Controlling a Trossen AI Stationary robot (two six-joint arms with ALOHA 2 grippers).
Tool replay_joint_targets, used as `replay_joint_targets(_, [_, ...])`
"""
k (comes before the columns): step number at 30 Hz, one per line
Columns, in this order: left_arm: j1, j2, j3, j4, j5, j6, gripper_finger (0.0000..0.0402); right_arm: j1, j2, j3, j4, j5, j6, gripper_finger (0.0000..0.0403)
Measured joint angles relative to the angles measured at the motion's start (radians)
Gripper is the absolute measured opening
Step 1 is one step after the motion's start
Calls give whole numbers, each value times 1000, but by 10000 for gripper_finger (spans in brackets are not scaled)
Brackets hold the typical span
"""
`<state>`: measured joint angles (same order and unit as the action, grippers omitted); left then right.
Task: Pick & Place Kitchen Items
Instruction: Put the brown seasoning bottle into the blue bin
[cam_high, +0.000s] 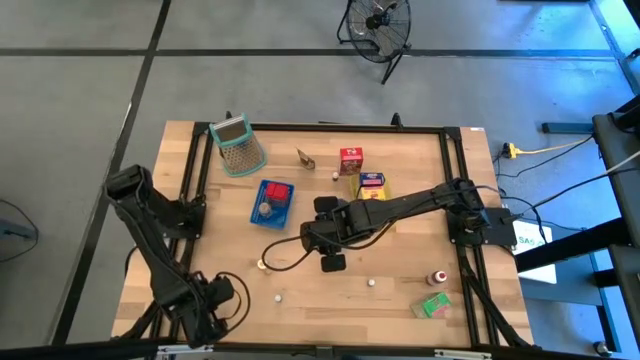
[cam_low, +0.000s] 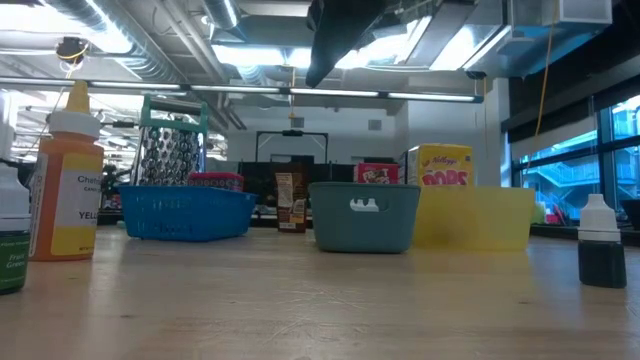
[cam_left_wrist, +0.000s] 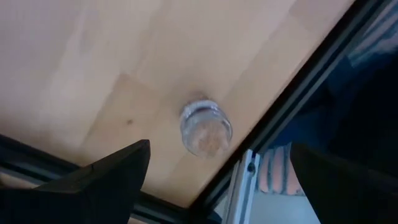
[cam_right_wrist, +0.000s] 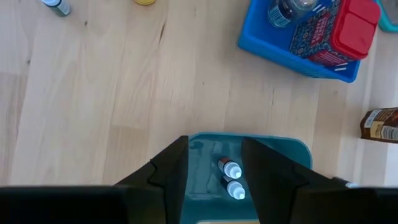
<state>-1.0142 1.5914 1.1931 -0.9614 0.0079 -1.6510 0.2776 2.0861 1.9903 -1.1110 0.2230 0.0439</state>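
Observation:
My right gripper (cam_right_wrist: 214, 167) is open and hovers over the grey-blue tray (cam_right_wrist: 292, 155) at the table's middle (cam_high: 322, 240). Two tiny white-capped bottles (cam_right_wrist: 231, 177) lie in that tray, seen between the fingers. My left gripper (cam_left_wrist: 221, 186) is open and moves over the table's near left corner (cam_high: 215, 300), above a small round jar (cam_left_wrist: 206, 128) of brown stuff that stands on the wood. A red carton (cam_high: 350, 160), a yellow carton (cam_high: 372, 185), a red-capped bottle (cam_high: 437, 277) and a green carton (cam_high: 432, 305) rest on the table.
The blue tray (cam_right_wrist: 298, 53) holds a red-lidded box and a clear jar. The green-rimmed grater (cam_high: 238, 146) lies at the far left, with a small brown carton (cam_high: 305, 158) beside it. Small white pieces (cam_high: 372, 283) dot the near side. A yellow tray (cam_low: 480, 215) stands beside the grey-blue one (cam_low: 362, 215).

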Motion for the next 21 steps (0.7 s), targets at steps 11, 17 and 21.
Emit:
replay_joint_targets(11, [-1, 73, -1, 61, 62, -6, 384, 10, 0, 0, 22, -43, 64, 151])
replay_joint_targets(17, [0, 86, -1, -5, 121, 14, 384, 47, 0, 0, 36, -148, 161, 151])
replay_joint_targets(21, [2, 86, -1, 1, 82, 30, 384, 79, 0, 0, 85, -148, 176, 152])
